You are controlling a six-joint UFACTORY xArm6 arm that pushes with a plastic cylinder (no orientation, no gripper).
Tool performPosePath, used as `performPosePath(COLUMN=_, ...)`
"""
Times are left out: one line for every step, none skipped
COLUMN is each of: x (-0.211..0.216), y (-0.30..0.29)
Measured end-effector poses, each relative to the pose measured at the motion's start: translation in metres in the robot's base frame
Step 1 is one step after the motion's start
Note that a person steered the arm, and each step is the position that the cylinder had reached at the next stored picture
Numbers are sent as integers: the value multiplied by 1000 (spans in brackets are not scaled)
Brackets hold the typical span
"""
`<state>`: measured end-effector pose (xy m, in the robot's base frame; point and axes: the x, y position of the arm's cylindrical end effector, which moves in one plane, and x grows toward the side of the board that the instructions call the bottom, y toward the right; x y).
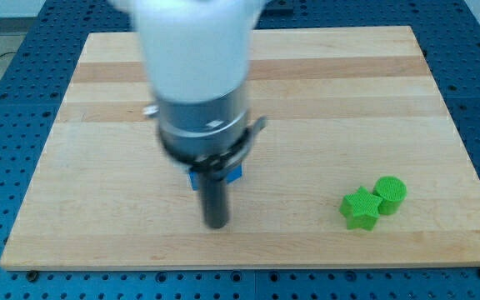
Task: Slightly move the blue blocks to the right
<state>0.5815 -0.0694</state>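
The blue blocks (234, 174), shapes hidden, sit near the pale wooden board's (98, 208) middle, mostly behind the arm. My tip (216, 223) rests at their 6 o'clock, likely lining up a push toward 12 o'clock; no jaws exist. At 3 o'clock, well apart, a green star block (360, 208) touches a green cylinder block (390, 194).

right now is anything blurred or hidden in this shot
In the camera view, the arm's white upper body and my tip are motion-blurred; the green star block and green cylinder block look sharp; the blue blocks are mostly hidden behind the rod.
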Motion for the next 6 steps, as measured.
performPosePath(x=-19, y=-67)
performPosePath(x=-60, y=-77)
performPosePath(x=-61, y=-50)
performPosePath(x=-54, y=-36)
performPosePath(x=-54, y=-7)
performPosePath(x=-54, y=30)
